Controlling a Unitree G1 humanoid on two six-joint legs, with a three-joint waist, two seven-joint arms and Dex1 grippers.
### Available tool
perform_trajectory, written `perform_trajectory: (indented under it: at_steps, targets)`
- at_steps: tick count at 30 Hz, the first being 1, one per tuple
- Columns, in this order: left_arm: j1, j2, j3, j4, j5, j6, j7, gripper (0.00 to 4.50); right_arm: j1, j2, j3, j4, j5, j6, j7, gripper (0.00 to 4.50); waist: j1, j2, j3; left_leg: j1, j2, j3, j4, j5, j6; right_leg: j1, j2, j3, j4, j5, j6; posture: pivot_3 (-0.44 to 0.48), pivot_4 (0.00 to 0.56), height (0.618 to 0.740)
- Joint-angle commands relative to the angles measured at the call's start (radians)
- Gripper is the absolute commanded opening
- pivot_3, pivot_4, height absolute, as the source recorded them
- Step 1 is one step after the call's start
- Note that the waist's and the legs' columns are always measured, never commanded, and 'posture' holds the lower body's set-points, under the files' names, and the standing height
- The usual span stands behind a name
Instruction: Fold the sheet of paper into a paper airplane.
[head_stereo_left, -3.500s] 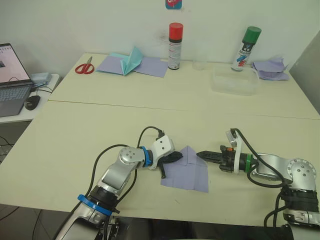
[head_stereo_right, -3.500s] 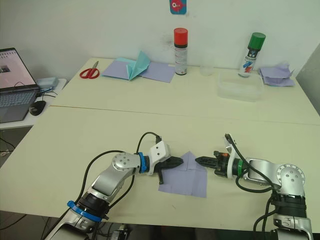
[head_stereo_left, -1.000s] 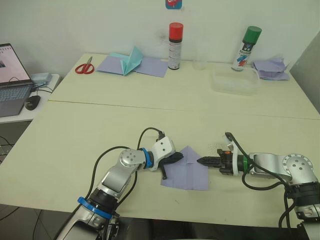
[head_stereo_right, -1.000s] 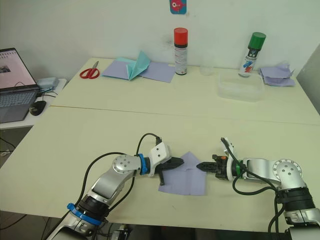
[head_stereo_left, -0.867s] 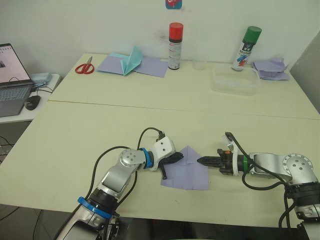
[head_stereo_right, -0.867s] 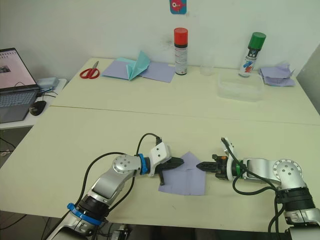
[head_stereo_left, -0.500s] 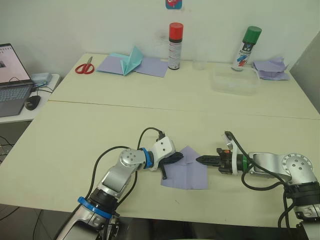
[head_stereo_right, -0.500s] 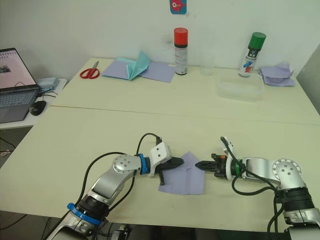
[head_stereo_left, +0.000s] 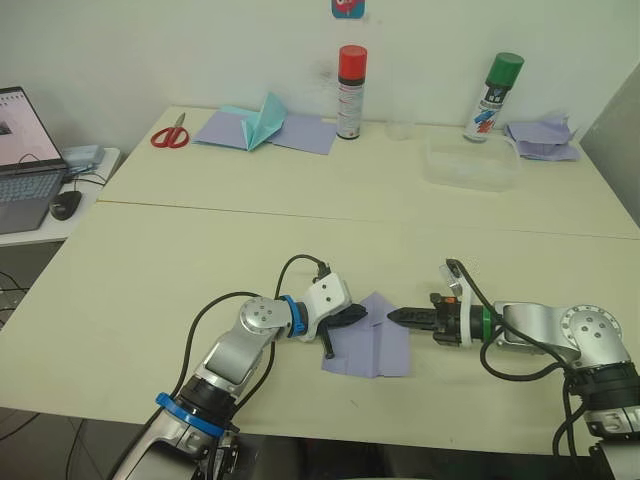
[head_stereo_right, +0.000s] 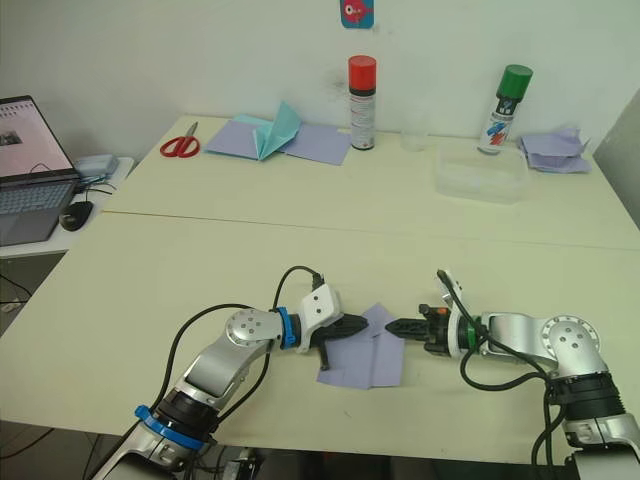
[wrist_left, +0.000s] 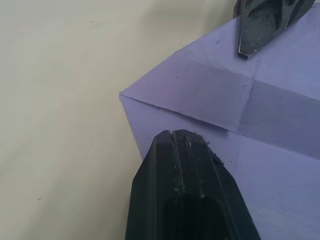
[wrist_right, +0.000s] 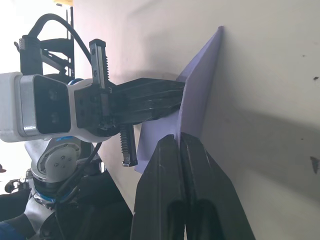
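Sheet of paper (head_stereo_left: 372, 335), pale lavender, lies near the front edge of the cream worktop (head_stereo_left: 200, 250), between the two grippers. Its right side is lifted and folded inward; creases show on its top face in the left wrist view.

Left gripper (head_stereo_left: 358, 314): black fingers (wrist_left: 185, 150) pressed together, tip resting on the sheet's left portion close to a corner. Nothing sits between them; they bear down on the paper rather than pinch it.

Right gripper (head_stereo_right: 392, 327): fingers (wrist_right: 172, 150) closed side by side, tip at the sheet's raised right edge. In the right wrist view the paper stands up from the worktop just ahead of the tip. Whether any paper is nipped between them cannot be told.

The two gripper tips face each other across the sheet, near but apart.

Far side of the worktop: red scissors (head_stereo_left: 170, 133), teal pointed paper shape (head_stereo_left: 262, 118) on flat lavender sheets, red-capped spray can (head_stereo_left: 350, 90), green-capped spray can (head_stereo_left: 495, 96), clear plastic tub (head_stereo_left: 470, 160), crumpled lavender paper pile (head_stereo_left: 542, 137). Laptop (head_stereo_left: 22, 160) off to the left.
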Motion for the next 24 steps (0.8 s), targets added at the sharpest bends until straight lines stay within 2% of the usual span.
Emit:
perform_trajectory:
  at_steps: [1, 13, 24]
  targets:
    - [0.031, 0.004, -0.047, 0.039, 0.037, 0.038, -0.004, 0.0, -0.016, 0.004, -0.005, -0.031, 0.027, -0.01, 0.003, 0.03, 0.0, 0.0, 0.0, 0.0, 0.0, 0.0, 0.0, 0.0, 0.0, 0.0, 0.0, 0.0, 0.0, 0.0, 0.0, 0.0, 0.15, 0.74]
    - [0.028, 0.004, -0.046, 0.042, 0.034, 0.043, -0.007, 0.0, -0.024, 0.056, 0.019, -0.042, 0.012, -0.034, -0.015, 0.03, 0.0, 0.0, 0.0, 0.0, 0.0, 0.0, 0.0, 0.0, 0.0, 0.0, 0.0, 0.0, 0.0, 0.0, 0.0, 0.0, 0.15, 0.74]
    - [0.04, 0.014, -0.02, 0.015, 0.016, 0.071, -0.003, 0.0, -0.048, 0.157, 0.032, -0.016, -0.097, -0.044, -0.004, 0.03, -0.001, 0.0, 0.0, 0.0, 0.0, 0.0, 0.0, 0.0, 0.0, 0.0, 0.0, 0.0, 0.001, 0.0, 0.0, 0.0, 0.15, 0.74]
